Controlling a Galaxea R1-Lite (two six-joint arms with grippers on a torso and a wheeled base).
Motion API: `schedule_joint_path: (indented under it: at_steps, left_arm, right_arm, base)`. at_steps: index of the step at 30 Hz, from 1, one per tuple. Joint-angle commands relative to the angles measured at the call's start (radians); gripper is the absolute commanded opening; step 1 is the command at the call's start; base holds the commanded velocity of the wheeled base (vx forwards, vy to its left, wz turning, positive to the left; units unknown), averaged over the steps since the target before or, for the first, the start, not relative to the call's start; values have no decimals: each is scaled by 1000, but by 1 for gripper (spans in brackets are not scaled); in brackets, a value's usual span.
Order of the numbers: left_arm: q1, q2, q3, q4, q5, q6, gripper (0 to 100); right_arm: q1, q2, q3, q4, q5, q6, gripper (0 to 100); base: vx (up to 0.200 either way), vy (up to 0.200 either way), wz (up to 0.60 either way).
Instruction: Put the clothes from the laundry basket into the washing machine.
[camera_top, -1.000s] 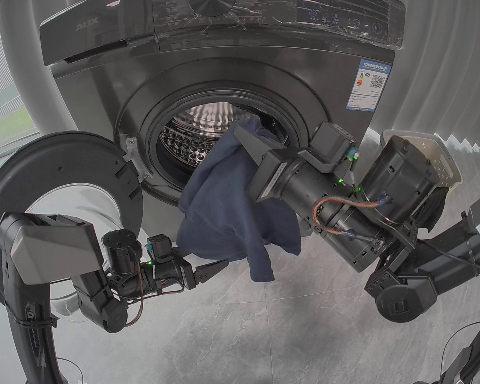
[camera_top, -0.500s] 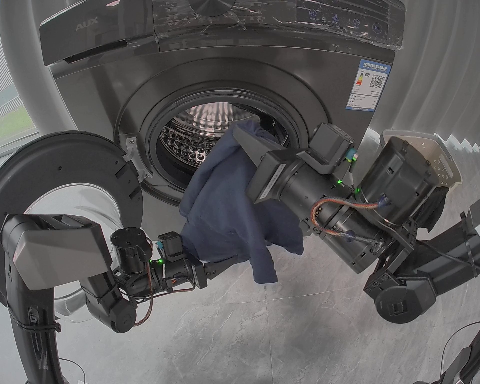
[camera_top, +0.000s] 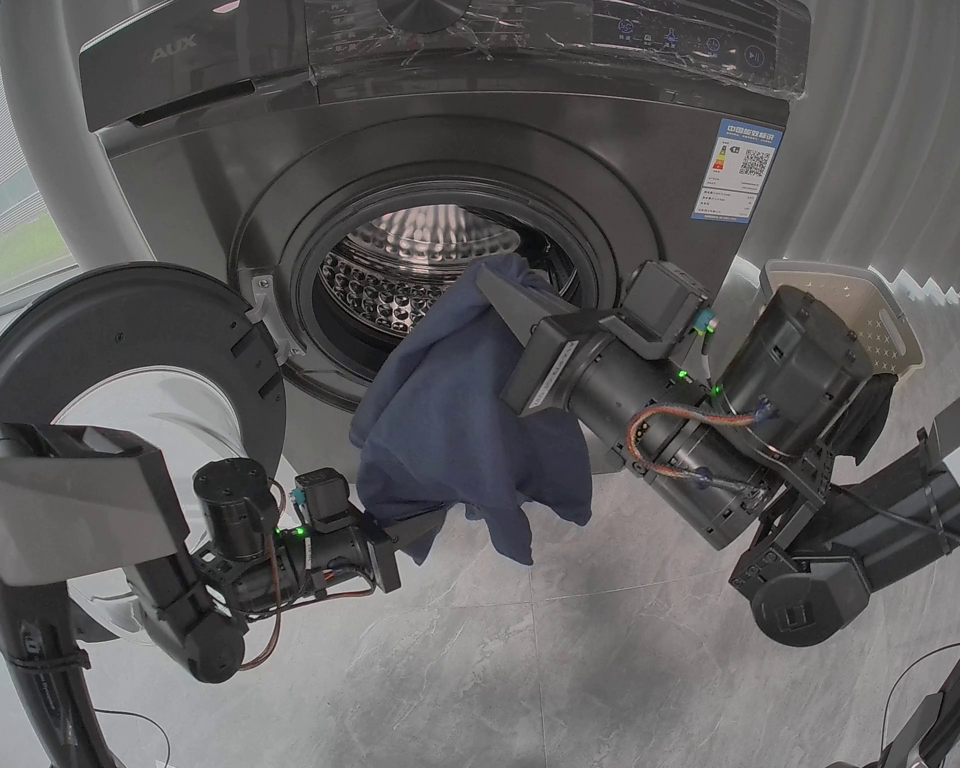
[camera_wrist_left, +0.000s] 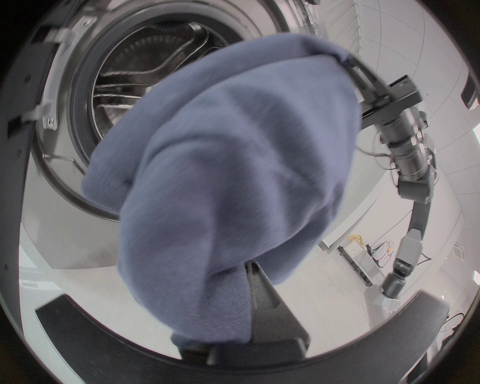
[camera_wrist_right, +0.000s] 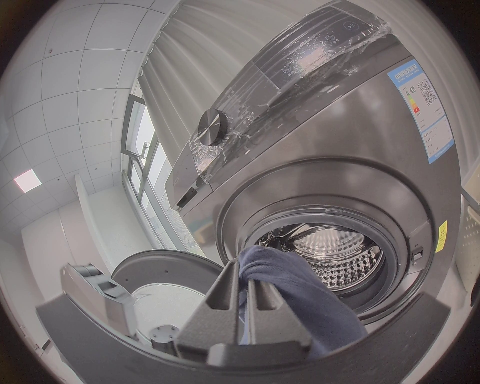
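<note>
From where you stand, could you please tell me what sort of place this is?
Probably a laundry area: a front-loading washing machine with its door swung open, a laundry basket beside it, and a blue garment hanging at the drum mouth.

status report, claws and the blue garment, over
Right claw shut on blue garment at the drum mouth. Garment mostly hanging outside. Left claw at its lower hem. Door open, mouth partly blocked.

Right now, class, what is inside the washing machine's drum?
The drum shows bare perforated steel wall, with no clothes visible there. The blue garment, pinched in the right gripper at the door opening, covers the drum's lower right, so that part cannot be checked.
</note>
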Motion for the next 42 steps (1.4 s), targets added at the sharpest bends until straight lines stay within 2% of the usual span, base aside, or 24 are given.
schedule_joint_path:
  at_steps: [1,2,3,14,17,20,25,28,29,32,35,39,42]
  left_arm:
    - [-61,-246,187,0,1,-2,0]
    - [-71,-280,211,0,1,-2,0]
    - [-81,-311,233,0,1,-5,0]
    - [-159,-541,285,1,-3,-23,0]
    - [-188,-572,270,1,-3,-42,0]
    - [-193,-587,257,1,1,-68,0]
    - [-176,-581,236,4,9,-71,0]
    - [-145,-575,215,4,32,-72,0]
    - [-133,-565,184,4,75,-71,0]
    - [-133,-555,162,4,129,-71,0]
    - [-133,-552,145,4,149,-72,0]
    - [-131,-549,127,4,152,-69,0]
    - [-136,-549,99,4,190,-69,0]
  right_arm:
    - [-17,21,30,-2,5,-1,0]
    - [-19,31,33,-2,7,-1,0]
    - [-21,42,33,-2,10,-1,100]
    - [-40,88,84,10,8,-13,100]
    - [-40,88,115,12,8,-16,100]
    - [-37,90,145,12,8,-16,100]
    - [-45,85,198,-4,2,-16,100]
    - [-45,79,216,-5,1,-16,100]
    - [-45,74,231,-8,1,-19,100]
    - [-48,65,265,-8,1,-33,100]
    - [-51,62,310,-8,1,-40,100]
    - [-51,62,337,-10,1,-50,100]
    - [-45,67,346,-8,1,-53,100]
  base:
    - [0,0,0]
    - [0,0,0]
    - [0,0,0]
    - [0,0,0]
    - [0,0,0]
    - [0,0,0]
    - [0,0,0]
    - [0,0,0]
    - [0,0,0]
    - [0,0,0]
    - [0,0,0]
    - [0,0,0]
    - [0,0,0]
